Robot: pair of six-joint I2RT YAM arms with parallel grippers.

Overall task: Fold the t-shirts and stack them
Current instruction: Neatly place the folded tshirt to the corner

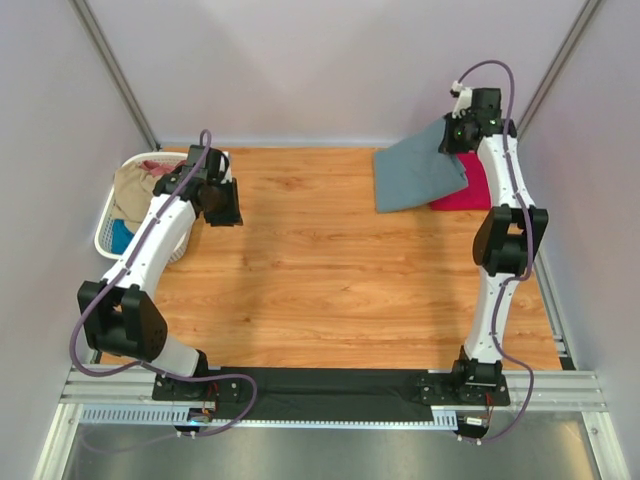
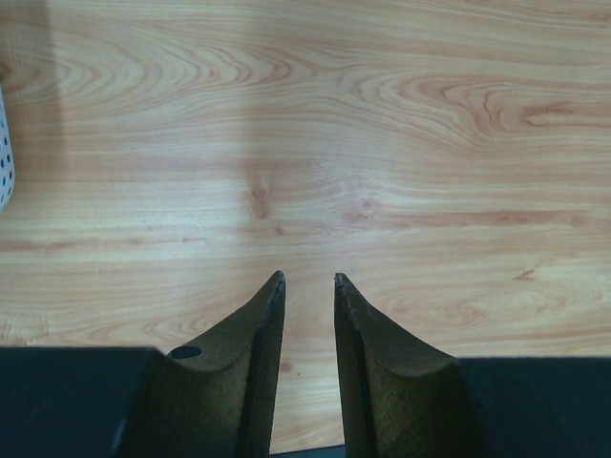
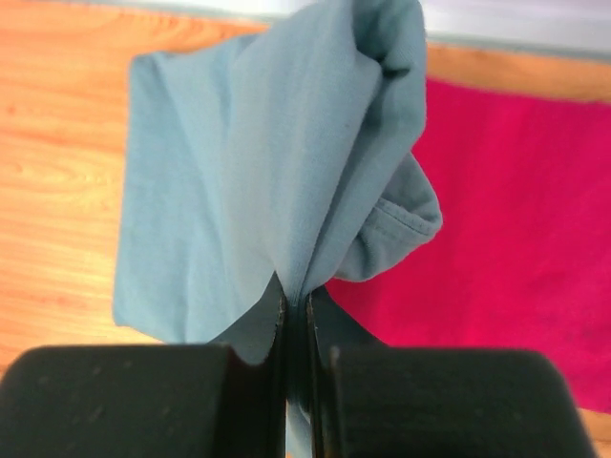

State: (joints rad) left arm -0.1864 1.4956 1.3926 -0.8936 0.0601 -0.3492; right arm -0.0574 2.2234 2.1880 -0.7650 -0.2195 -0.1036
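Note:
The slate grey-blue t-shirt (image 1: 415, 172) lies folded at the far right of the table, its right edge lifted. My right gripper (image 1: 455, 135) is shut on that edge; in the right wrist view the cloth (image 3: 258, 181) is pinched between the fingers (image 3: 298, 301). It partly covers the crimson-pink t-shirt (image 1: 468, 190), which lies flat under it and shows in the right wrist view (image 3: 516, 219). My left gripper (image 1: 225, 205) is open and empty over bare wood (image 2: 307, 279) beside the basket. Tan (image 1: 135, 190), dusty-pink (image 1: 160, 166) and bright-blue (image 1: 122, 236) shirts lie in the basket.
The white slatted laundry basket (image 1: 104, 228) stands at the far left, against the left wall; its edge shows in the left wrist view (image 2: 5, 153). Grey walls close in the table on three sides. A black mat (image 1: 330, 395) runs between the arm bases.

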